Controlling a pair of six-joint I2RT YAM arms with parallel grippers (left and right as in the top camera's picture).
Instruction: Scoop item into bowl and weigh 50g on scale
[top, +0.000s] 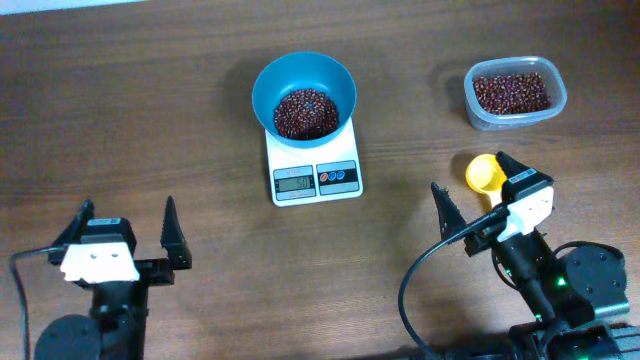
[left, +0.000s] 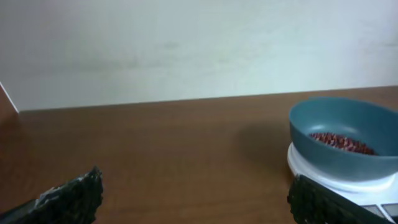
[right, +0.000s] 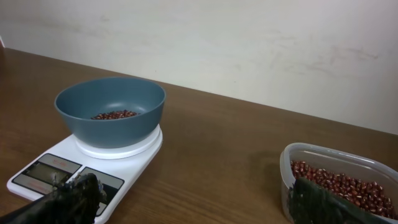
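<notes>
The teal-blue bowl (top: 304, 95) stands on the white scale (top: 314, 172) at the table's middle back, with dark red-brown beans (top: 306, 112) in it. The bowl (left: 344, 137) shows at the right of the left wrist view, and with the scale (right: 62, 171) at the left of the right wrist view (right: 111, 111). My left gripper (top: 128, 227) is open and empty near the front left. My right gripper (top: 475, 190) is open and empty at the front right, beside the yellow scoop (top: 485, 174) lying on the table.
A clear plastic tub (top: 514, 93) with more beans stands at the back right; it shows at the right of the right wrist view (right: 336, 177). A pale wall runs behind the table's far edge.
</notes>
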